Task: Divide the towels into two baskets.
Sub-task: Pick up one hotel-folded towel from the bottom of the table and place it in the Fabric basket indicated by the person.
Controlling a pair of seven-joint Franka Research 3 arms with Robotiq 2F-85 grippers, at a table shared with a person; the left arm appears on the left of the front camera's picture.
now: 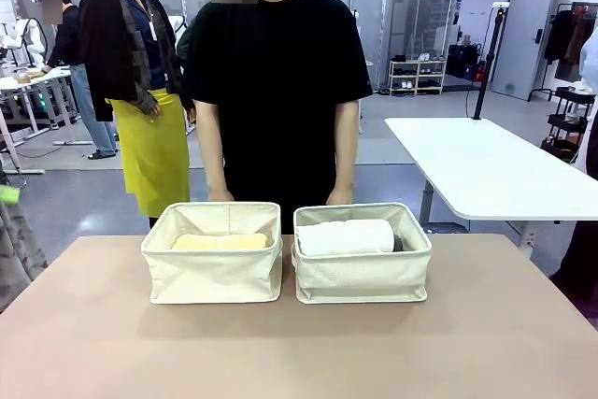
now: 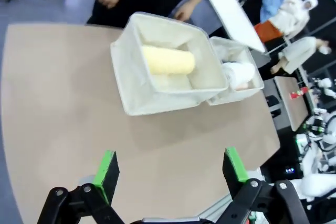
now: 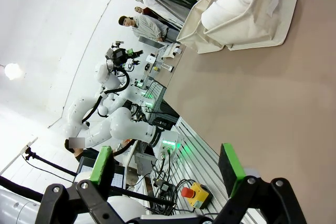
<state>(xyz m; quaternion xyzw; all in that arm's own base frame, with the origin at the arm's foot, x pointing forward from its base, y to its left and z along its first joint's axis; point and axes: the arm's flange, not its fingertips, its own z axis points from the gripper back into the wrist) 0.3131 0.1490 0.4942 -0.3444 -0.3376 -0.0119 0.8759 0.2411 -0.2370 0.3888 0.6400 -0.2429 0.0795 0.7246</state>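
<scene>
I saw both baskets (image 1: 212,273) mid tan surface (image 1: 299,352), towels (image 1: 345,235) inside, person just behind; white table (image 1: 486,170) & grey floor beyond. Both arms' jaws stood wide, holding nothing.

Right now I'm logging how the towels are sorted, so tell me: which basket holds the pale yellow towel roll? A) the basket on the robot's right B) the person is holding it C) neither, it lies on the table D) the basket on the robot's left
D: the pale yellow towel lies inside the left basket, while the white towel fills the right basket.
</scene>
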